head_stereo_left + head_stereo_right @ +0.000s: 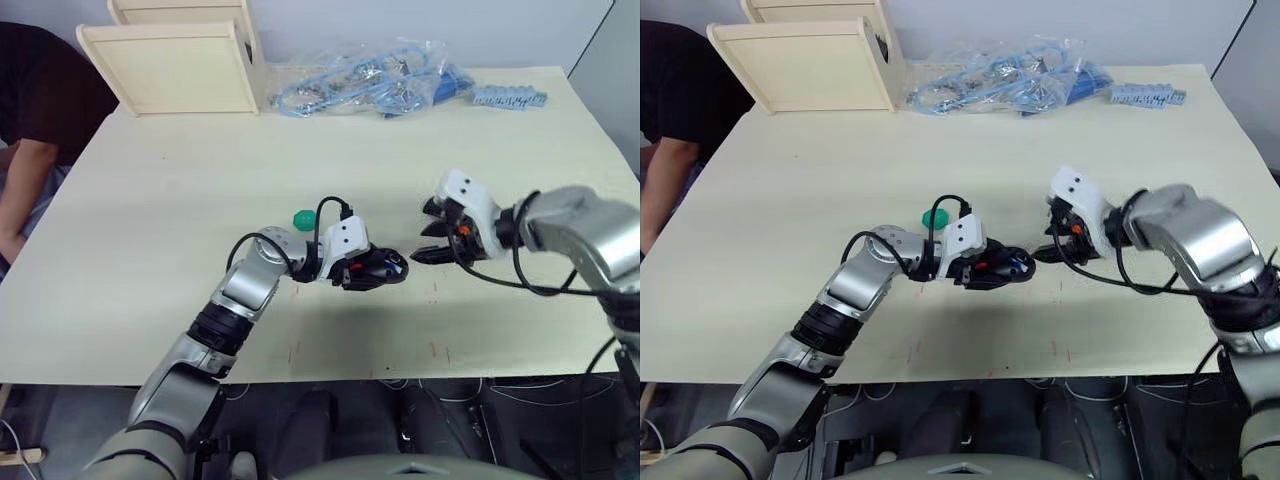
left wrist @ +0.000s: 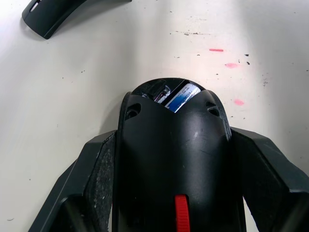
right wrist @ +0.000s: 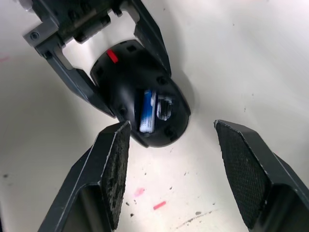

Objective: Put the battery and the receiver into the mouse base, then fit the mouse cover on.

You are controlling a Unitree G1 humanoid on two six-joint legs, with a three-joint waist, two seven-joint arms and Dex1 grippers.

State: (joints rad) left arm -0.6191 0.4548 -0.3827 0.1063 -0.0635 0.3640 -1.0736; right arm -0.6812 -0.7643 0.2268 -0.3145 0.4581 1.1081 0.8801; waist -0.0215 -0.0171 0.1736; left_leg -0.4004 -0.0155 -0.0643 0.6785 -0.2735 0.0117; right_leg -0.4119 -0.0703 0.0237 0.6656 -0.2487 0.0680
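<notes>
The tabletop (image 1: pixel 150 220) is seen from above and behind by both head views, looking forward and down, the right eye view slightly offset. The mouse base (image 2: pixel 171 159) is viewed from very close in the left wrist view. The same mouse base is seen from farther off in the right wrist view.

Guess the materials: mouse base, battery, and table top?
Mouse base: looks like matte black moulded plastic, faint scuffs and soft sheen, red insert. Battery: likely metal under a glossy blue printed wrap, silvery-white end showing. Table: pale cream, smooth, probably laminate or painted board; specks and red marks sit on the surface. The left gripper holds the base; its fingers carry rough, grainy pads, maybe rubber.
</notes>
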